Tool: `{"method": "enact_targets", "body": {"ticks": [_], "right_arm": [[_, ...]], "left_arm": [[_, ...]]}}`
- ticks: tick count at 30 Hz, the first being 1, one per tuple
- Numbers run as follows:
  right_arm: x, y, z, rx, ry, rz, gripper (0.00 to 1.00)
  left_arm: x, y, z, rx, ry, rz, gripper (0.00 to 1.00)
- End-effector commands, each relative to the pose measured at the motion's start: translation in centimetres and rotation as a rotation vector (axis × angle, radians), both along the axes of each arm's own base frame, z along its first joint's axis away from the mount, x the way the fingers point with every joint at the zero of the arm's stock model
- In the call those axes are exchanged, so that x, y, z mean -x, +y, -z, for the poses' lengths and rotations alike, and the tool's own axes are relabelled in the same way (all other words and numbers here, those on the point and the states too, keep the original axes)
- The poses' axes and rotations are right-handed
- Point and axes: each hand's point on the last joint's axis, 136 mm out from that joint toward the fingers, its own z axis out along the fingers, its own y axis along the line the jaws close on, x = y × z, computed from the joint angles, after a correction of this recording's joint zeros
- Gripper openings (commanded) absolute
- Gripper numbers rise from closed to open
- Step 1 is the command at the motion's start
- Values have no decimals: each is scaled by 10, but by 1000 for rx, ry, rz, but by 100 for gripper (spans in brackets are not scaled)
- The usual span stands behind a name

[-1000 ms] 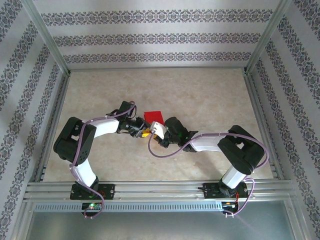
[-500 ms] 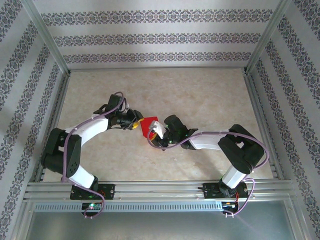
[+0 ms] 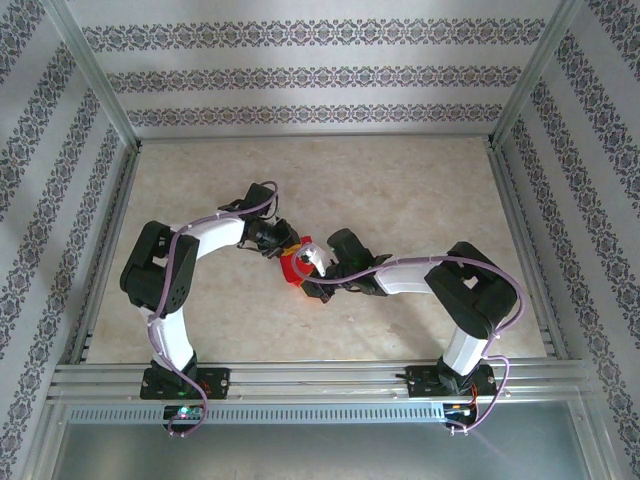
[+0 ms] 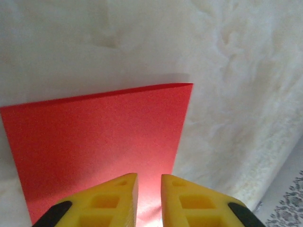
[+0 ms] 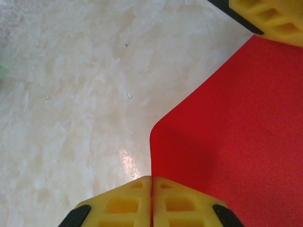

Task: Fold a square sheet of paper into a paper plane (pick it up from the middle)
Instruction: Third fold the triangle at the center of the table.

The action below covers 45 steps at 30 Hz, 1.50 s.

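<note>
The square sheet of paper (image 3: 295, 270) is bright red and sits mid-table between the two grippers. My right gripper (image 3: 306, 270) is shut on its edge; in the right wrist view the paper (image 5: 236, 132) curves up into the closed seam of the right gripper (image 5: 151, 178). My left gripper (image 3: 287, 246) comes from the far left side. Its yellow tips stand a narrow gap apart at the left gripper (image 4: 149, 176), over the paper (image 4: 94, 137) near its right edge. One left finger (image 5: 270, 14) shows above the sheet. No paper plane shape is in view.
The marbled tabletop (image 3: 400, 190) is bare around the paper. Metal frame rails (image 3: 300, 375) run along the near edge and both sides, with patterned walls behind. Purple cables loop along both arms.
The paper left its flat spot farther back and now sits lifted and nearer, held by the right gripper. The left arm swung out and back to the paper, its jaws narrowing.
</note>
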Motion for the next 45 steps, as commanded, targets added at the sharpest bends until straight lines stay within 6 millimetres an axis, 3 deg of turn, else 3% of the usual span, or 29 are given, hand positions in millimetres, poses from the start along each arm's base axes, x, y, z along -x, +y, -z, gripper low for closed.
{"method": "enact_targets", "body": {"ticks": [1,18,45], "right_arm": [[-3,5,-5,-34,52,1,8],[-28,-9,1,-3,276,168,9],[-41,-20,20,141,308,250,12]], "left_arm": [[14,4,15,-88,52,60,17],[29,14,47,-213,129,156,6],[29,8,48,-184,131,189,5]]}}
